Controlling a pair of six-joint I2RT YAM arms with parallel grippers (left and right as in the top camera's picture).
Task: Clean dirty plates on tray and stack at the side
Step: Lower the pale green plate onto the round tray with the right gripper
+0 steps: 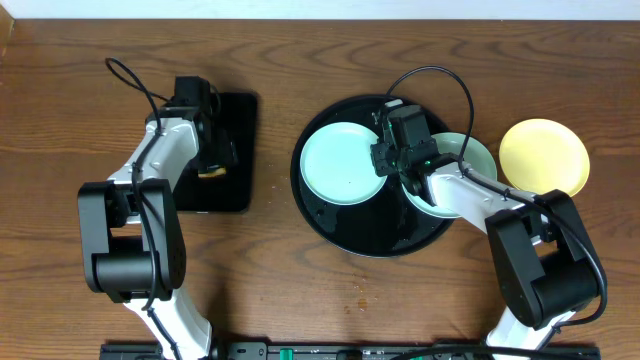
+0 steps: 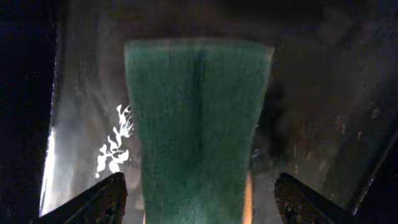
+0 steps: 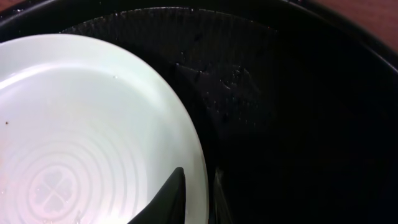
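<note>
On the left of the round black tray (image 1: 370,245) lies a pale blue-white plate (image 1: 342,162), seen close in the right wrist view (image 3: 93,124) with faint specks. My right gripper (image 1: 385,160) straddles its right rim (image 3: 199,171), one finger over the plate and one outside it. The jaws are slightly open, with a thin gap on each side of the rim. A second pale plate (image 1: 470,152) lies on the tray's right part, partly under the right arm. The yellow plate (image 1: 543,156) sits on the table to the right of the tray. My left gripper (image 1: 212,165) is open.
The left gripper (image 2: 199,180) hovers over a green sponge (image 2: 198,112) that lies loose between its fingers on the wet rectangular black tray (image 1: 235,120). The round tray's floor (image 3: 298,124) shows water drops. Bare wooden table surrounds both trays.
</note>
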